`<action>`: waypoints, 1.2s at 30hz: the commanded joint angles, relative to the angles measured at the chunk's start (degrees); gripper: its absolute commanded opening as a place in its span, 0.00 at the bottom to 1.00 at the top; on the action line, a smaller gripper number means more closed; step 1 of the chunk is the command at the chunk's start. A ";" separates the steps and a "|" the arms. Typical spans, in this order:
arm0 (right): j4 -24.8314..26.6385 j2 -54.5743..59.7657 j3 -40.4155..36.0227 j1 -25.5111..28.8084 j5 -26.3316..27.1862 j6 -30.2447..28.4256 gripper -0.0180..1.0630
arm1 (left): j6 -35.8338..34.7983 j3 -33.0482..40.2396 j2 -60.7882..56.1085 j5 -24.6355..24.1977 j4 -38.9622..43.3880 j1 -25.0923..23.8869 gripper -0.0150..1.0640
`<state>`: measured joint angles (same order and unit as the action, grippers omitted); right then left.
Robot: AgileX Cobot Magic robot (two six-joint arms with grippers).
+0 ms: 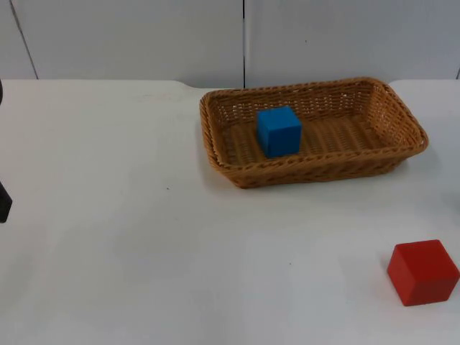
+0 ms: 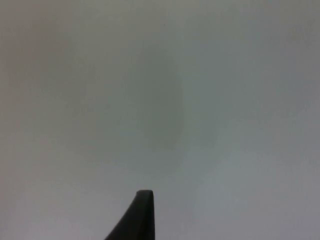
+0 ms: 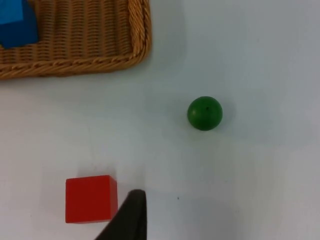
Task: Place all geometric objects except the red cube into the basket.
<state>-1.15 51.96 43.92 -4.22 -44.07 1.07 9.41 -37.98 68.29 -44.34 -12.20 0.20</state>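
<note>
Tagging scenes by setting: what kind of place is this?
Probably a lab test bench, not a home: a bare white table against a grey partition wall, with staged props, a wicker basket holding a blue cube, a red cube, a green ball.

A cube (image 1: 279, 131) sits in the wicker basket (image 1: 402, 154) at the table's (image 1: 108, 215) far side; another cube (image 1: 422, 272) lies nearer, right; a ball (image 3: 204, 113) lies near both, touching neither.

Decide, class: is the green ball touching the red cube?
Apart. The right wrist view shows bare white table between the green ball and the red cube, plainly separating them.
</note>
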 commanded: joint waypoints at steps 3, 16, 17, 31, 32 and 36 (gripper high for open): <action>-0.26 1.69 0.95 0.51 0.37 -0.48 0.99 | -0.45 0.20 -0.29 -0.02 -0.90 -0.26 0.99; -0.38 33.20 14.00 0.51 -0.04 -3.44 0.99 | -0.45 0.20 -0.29 0.09 -0.87 -0.26 0.99; -1.00 36.35 15.72 0.51 0.37 -3.44 0.99 | -0.45 0.20 -0.29 0.09 -0.87 -0.26 0.99; -4.90 60.18 25.18 0.51 11.89 -3.63 0.99 | -0.45 0.20 -0.29 0.30 -0.87 -0.26 0.99; -4.90 60.18 25.18 0.51 11.89 -3.63 0.99 | -0.45 0.20 -0.29 0.30 -0.87 -0.26 0.99; -5.83 64.53 25.18 0.65 14.62 -3.63 0.98 | -0.45 0.20 -0.29 0.46 -0.87 -0.26 0.99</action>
<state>-6.03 114.80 68.80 -4.05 -31.20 -2.33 9.25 -37.86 68.29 -44.24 -12.46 0.20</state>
